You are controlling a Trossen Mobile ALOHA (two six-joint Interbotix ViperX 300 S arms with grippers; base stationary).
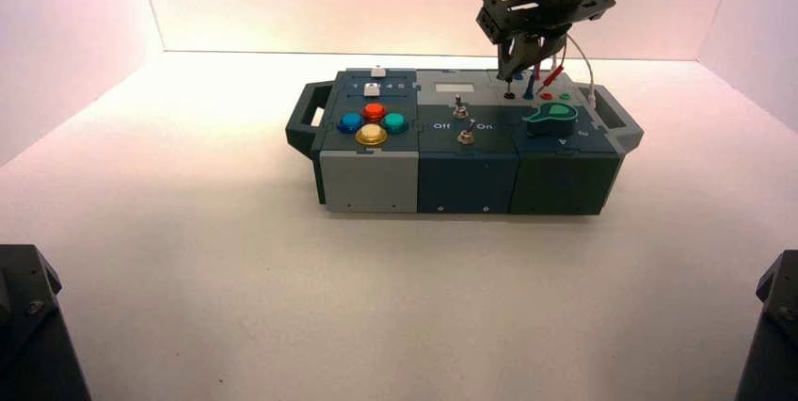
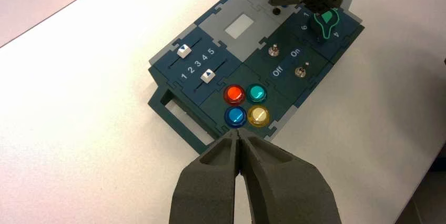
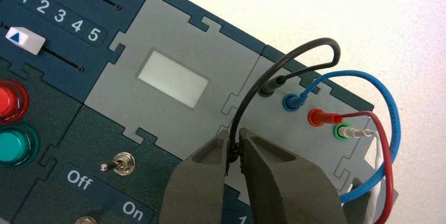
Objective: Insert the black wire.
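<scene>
Across the middle of the tabletop point(image 1: 376, 307), toward the far side, stands the wide box of dark blue, dark green and grey panels point(image 1: 466, 180). The right gripper point(image 3: 234, 152) is at work above the far right part of the box, over the light grey socket panel point(image 3: 244, 77). The left gripper point(image 2: 238, 132) is idle, raised at the far left in the high view, its fingers together with nothing between them.

The thin black looped wire point(image 3: 252, 90) arches over the socket panel. One slim black plug point(image 3: 272, 84) sits in the far socket row, left of the blue, red and white wires point(image 3: 390, 113). The other end of the black wire is between the right fingers, which are parted only slightly and close on it. The black socket point(image 2: 276, 11) of the near row lies beneath this gripper.

Step in hand, as judged: seating the second end of the black wire. Whether this end has already entered the socket cannot be told.

Next move: keep the grip, align the held end upright over the near black socket, then press straight down until seated. Open the fingers only afterwards, and lift clear without catching the loop. Risk: a tilted end may bind on the socket rim.
</scene>
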